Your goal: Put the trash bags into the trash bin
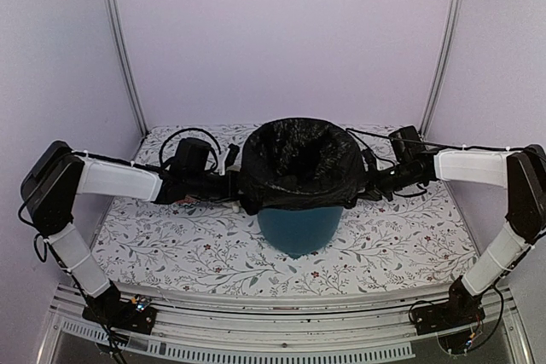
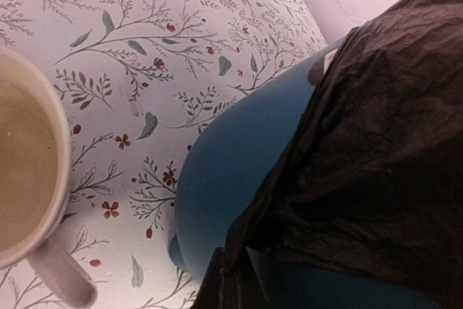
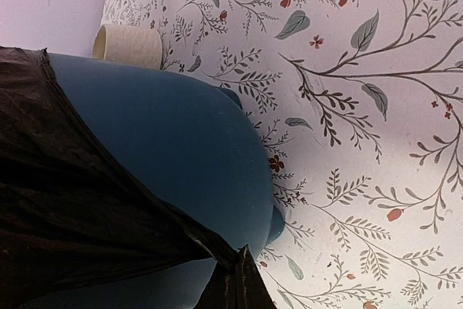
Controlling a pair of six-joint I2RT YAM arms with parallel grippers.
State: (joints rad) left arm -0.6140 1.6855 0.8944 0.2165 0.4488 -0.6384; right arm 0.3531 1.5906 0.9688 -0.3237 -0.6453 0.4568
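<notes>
The black glossy trash bag lies open over the mouth of the teal trash bin, with its skirt hanging down the upper half. My left gripper is at the bin's left side, shut on the bag's hem. My right gripper is at the right side, shut on the opposite hem. In the left wrist view the bag drapes over the bin wall and gathers into a pinched fold at the bottom edge. The right wrist view shows the bag pulled taut to a point over the bin.
A cream mug stands on the floral tablecloth just left of the bin, beneath the left arm; it also shows as the mug beyond the bin. Purple walls and metal posts close in the table's back and sides.
</notes>
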